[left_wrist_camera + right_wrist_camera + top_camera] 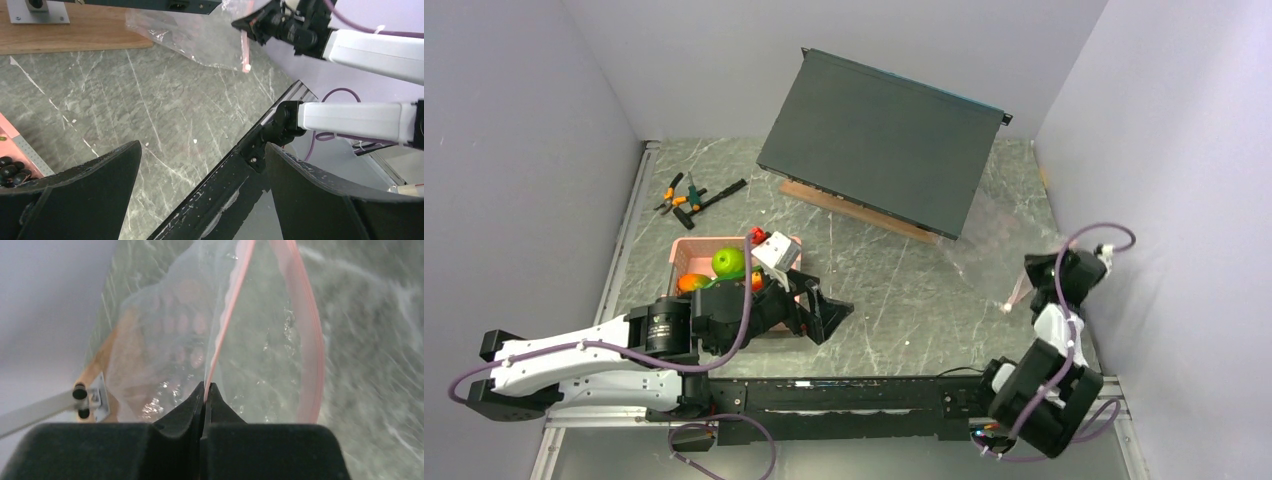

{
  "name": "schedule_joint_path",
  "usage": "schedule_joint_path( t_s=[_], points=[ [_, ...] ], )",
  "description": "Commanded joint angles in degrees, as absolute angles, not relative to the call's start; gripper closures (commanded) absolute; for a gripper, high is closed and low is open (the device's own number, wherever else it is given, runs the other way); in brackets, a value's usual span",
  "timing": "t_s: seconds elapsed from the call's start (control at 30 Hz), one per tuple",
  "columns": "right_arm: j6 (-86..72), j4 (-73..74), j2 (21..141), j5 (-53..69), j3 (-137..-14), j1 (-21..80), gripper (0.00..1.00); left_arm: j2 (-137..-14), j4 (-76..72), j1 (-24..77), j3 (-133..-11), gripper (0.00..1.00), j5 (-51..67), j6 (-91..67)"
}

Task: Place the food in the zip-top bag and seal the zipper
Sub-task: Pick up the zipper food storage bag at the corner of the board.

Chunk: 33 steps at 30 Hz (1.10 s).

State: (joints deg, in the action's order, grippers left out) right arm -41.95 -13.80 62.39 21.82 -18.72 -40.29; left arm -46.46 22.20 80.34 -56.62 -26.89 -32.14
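Observation:
The food lies in the pink basket [686, 252]: a green apple [728, 262], an orange-green mango [692, 283] and red pieces [757, 236]. My left gripper [826, 312] is open and empty, just right of the basket, high over the table; in its wrist view [202, 150] nothing is between the fingers. The clear zip-top bag [994, 225] lies at the right, also seen in the left wrist view [200, 35]. My right gripper [1036, 280] is shut on the bag's pink zipper [227, 310] and holds the mouth [270, 340] apart.
A large black panel [884, 140] leans on a wooden board [844, 205] at the back, partly over the bag. Orange-handled pliers [682, 195] lie at the back left. Walls close both sides. The black rail [844, 395] runs along the near edge.

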Motion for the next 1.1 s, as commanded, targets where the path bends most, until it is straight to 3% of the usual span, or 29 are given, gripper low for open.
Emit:
schedule_joint_path(
  t_s=[0.0,0.17,0.33,0.47,0.7,0.87,1.07],
  points=[
    [-42.2,8.0,57.8,-10.2,-33.5,-27.0,1.00,-46.7,23.4,80.5,-60.3,0.01,-28.6,-31.9],
    [-45.5,29.3,62.2,-36.8,-50.7,-13.1,1.00,-45.5,23.7,80.5,-59.3,0.01,-29.1,-33.2],
    [-41.2,39.4,64.9,-54.6,-68.0,1.9,1.00,-44.9,25.5,80.5,-59.8,0.01,-31.4,-34.3],
    [-29.1,38.5,66.2,-54.9,-80.4,13.0,1.00,-45.8,30.5,80.5,-62.6,0.01,-35.4,-36.0],
    [-13.2,33.5,64.2,-30.3,-85.3,36.1,1.00,-45.7,36.7,80.5,-65.1,0.01,-40.9,-38.0],
    [-14.8,30.3,61.4,9.6,-80.7,42.5,1.00,-42.2,40.8,80.5,-64.7,0.01,-44.1,-42.2],
    [-24.4,13.6,54.4,37.4,-66.9,49.8,1.00,-35.3,48.8,80.5,-63.6,0.01,-47.3,-50.5]
  ],
)
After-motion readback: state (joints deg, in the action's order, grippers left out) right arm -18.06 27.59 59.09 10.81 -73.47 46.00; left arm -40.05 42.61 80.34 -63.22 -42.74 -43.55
